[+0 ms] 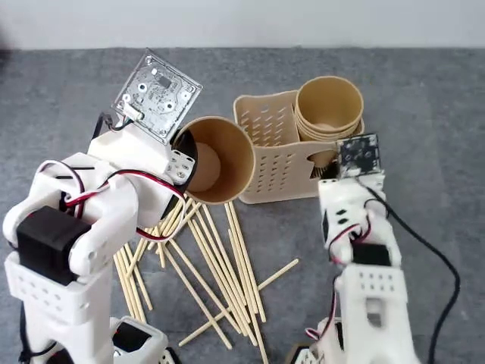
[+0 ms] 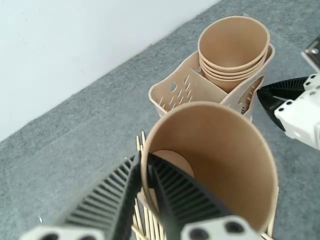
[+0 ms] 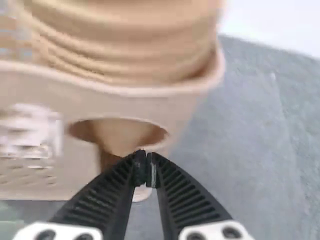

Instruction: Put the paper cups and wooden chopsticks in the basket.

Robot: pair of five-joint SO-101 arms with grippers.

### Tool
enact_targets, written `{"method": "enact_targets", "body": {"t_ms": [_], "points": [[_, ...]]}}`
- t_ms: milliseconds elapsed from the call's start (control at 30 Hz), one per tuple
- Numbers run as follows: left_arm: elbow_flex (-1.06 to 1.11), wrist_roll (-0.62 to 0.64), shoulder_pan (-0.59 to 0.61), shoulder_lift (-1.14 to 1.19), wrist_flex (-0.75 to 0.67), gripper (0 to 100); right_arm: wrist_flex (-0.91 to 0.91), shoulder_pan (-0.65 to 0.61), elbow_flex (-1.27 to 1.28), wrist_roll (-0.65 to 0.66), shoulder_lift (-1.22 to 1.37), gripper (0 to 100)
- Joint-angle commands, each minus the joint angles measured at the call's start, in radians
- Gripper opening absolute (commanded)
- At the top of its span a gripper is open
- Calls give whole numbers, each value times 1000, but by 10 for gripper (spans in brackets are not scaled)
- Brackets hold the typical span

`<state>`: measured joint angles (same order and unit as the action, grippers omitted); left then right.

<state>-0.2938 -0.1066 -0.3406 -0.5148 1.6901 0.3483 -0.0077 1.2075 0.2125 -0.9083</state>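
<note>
- Currently the left gripper [image 2: 145,169] is clamped on the rim of one paper cup [image 2: 215,160], with one finger inside the wall and the other outside.
- From the high view, this paper cup [image 1: 217,161] is held tilted. Its mouth opens up and toward the arms, and its round bottom is visible inside.
- It hangs just beside the basket [image 1: 276,155], over the far ends of the wooden chopsticks [image 1: 220,265].
- The basket is beige with perforated walls, divided into two compartments, and stands upright on the grey surface [image 1: 424,91].
- The compartment nearer the right arm holds a nested cup stack [image 1: 328,106], upright, with rims rising above the basket wall. The left wrist view shows about four rims.
- The right gripper [image 3: 145,169] has its tips pressed together, nothing visible between them. It sits at the basket's outer wall, just below an oval cutout through which a cup's side shows. Cannot tell whether it touches the wall.
- The wooden chopsticks lie loose and crossed on the surface between the two arms, outside the basket.
</note>
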Motion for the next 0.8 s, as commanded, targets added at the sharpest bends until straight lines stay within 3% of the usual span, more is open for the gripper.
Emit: {"method": "enact_targets", "body": {"t_ms": [0,333,500,767], "points": [[-47,6,2,-2,-2,12,168,-50,-8,15,-216,13],[-47,107,-6,8,-130,12,387,-35,-2,64,-487,10],[-33,143,-11,11,-281,12,423,82,-3,60,-496,10],[48,176,-150,97,-520,12,423,239,0,-44,-487,10]]}}
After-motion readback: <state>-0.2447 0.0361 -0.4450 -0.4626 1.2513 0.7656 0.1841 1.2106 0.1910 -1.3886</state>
